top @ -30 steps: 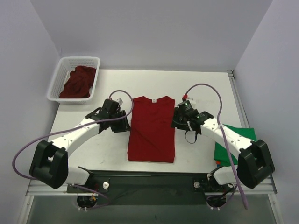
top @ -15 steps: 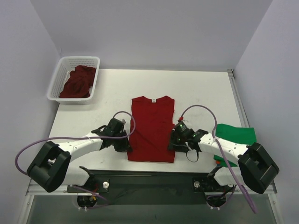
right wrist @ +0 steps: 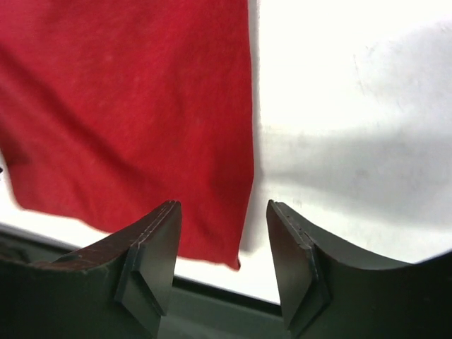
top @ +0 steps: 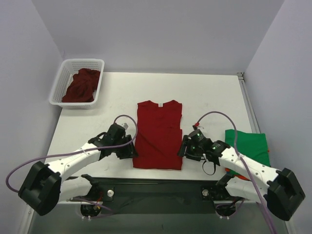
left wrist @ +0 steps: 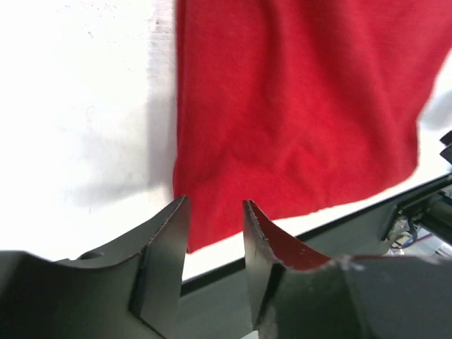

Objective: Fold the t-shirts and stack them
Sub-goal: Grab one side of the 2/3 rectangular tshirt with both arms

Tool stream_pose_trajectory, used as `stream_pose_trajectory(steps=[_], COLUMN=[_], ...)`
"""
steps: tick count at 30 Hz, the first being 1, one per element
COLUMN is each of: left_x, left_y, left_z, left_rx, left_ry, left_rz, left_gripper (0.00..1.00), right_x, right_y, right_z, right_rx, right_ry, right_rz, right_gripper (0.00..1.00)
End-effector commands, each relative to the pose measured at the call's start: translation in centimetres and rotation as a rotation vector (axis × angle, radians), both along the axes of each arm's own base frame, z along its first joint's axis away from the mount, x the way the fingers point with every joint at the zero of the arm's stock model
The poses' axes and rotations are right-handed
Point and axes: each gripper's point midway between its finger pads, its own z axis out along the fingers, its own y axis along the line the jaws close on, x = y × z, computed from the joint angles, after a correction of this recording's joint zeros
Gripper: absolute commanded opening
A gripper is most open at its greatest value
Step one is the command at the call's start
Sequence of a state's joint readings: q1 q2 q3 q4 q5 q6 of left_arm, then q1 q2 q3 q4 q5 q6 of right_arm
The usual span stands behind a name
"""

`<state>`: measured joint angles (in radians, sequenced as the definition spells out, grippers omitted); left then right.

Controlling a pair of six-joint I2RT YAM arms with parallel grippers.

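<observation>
Writing: I can read none. The only tag I see is a small white neck label [top: 158,103] at the collar of the red t-shirt [top: 158,139], and it is too small to make out.
Basket: the white lattice basket [top: 59,84] stands at the far left corner of the table [top: 209,97].
Basket contents: a crumpled heap of dark red shirts [top: 80,87]. I cannot count them.
Red t-shirt: it lies flat in the middle of the table with the sleeves folded in, making one long rectangle. The collar is at the far end and the hem is near the table's front edge.
Green t-shirt: the green t-shirt [top: 247,146] lies flat at the table's right edge, well apart from the red one and just behind the right arm.
Left gripper: my left gripper [left wrist: 215,226] sits over the near left corner of the red t-shirt. Its claw is parted only narrowly, with the hem edge showing in the gap, and it grips nothing. I cannot tell whether the tips touch the cloth.
Right gripper: my right gripper [right wrist: 222,226] sits over the near right corner. Its claw is parted wider, with the corner of the hem between the fingers, and it grips nothing.
</observation>
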<state>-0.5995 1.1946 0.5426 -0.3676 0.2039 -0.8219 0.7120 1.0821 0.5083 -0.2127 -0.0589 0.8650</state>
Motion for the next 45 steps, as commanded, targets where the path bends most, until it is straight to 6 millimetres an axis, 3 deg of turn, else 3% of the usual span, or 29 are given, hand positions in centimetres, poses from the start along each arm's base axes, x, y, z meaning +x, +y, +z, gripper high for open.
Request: stream_pose_trajectory(steps=[1,7,13,21,29,36,40,41,42,45], left_x=[0.5,-1.1,-1.8,-2.2,-2.9,-3.6,-3.4,-3.4,-3.1,-3.4], left_y=[0.6,0.0,0.1,0.8,0.6,0.1,-0.3,-0.4,-0.7,-1.0], left_z=[2.8,2.0,1.0,-0.5,-1.9,-2.8,-2.8,-2.7,-2.5,-2.0], left_rx=[-0.004,-0.066,-0.087,-0.055,-0.061,-0.061,-0.082,-0.086,-0.101,-0.104], left_ry=[-0.062,-0.011,0.006,0.027,0.050,0.070,0.052,0.049,0.039,0.037], left_rz=[0.017,0.010,0.018,0.043,0.058,0.060,0.069,0.071,0.072,0.048], left_gripper=[0.47,0.55,0.60,0.59,0.57,0.45,0.27,0.15,0.08,0.00], right_x=[-1.9,-4.4,-5.4,-5.6,-5.5,-5.6,-5.2,-5.1,-5.1,-4.8], right_y=[-1.6,-0.1,1.4,0.7,0.1,0.3,0.8,0.9,0.9,1.4], right_z=[0.1,-1.0,-2.3,-4.3,-4.4,-4.4,-4.4,-4.4,-4.4,-3.9], right_rx=[0.009,0.130,0.220,0.226,0.232,0.245,0.265,0.269,0.268,0.279], right_ry=[0.034,0.099,0.139,0.157,0.137,0.144,0.132,0.132,0.131,0.120], right_rz=[-0.055,-0.066,-0.099,-0.179,-0.207,-0.206,-0.209,-0.207,-0.205,-0.190], right_gripper=[0.52,0.52,0.52,0.48,0.41,0.38,0.29,0.27,0.24,0.11])
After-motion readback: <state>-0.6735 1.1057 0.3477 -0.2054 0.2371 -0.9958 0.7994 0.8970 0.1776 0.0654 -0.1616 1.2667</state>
